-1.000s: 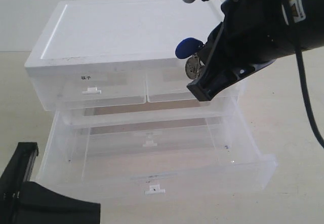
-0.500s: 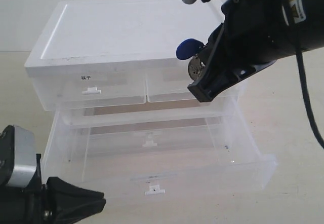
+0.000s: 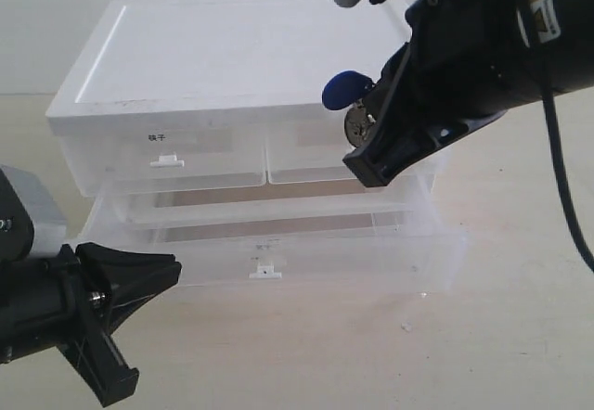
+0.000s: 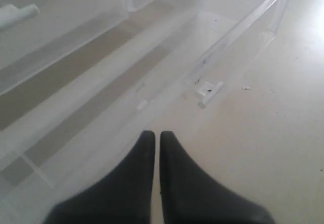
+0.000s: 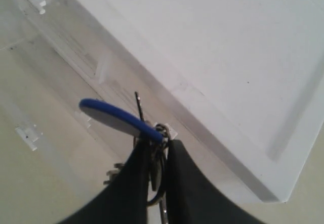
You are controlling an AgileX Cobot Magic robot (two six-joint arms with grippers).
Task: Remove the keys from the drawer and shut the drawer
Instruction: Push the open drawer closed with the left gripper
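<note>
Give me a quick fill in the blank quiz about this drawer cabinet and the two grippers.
1. The right gripper holds the ___.
2. The fob on the keys is ___.
3. The left gripper is ___.
4. The cabinet has ___ drawers side by side in its top row.
Missing words: keys; blue; shut; two.

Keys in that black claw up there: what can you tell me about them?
The keys are a small silvery metal bunch with a blue teardrop fob and a round grey tag. The right gripper is shut on the bunch, which dangles in the air with the fob sticking out sideways. It hangs up by the cabinet's front edge, well clear of the drawer. Only the gripper touches it.
</note>
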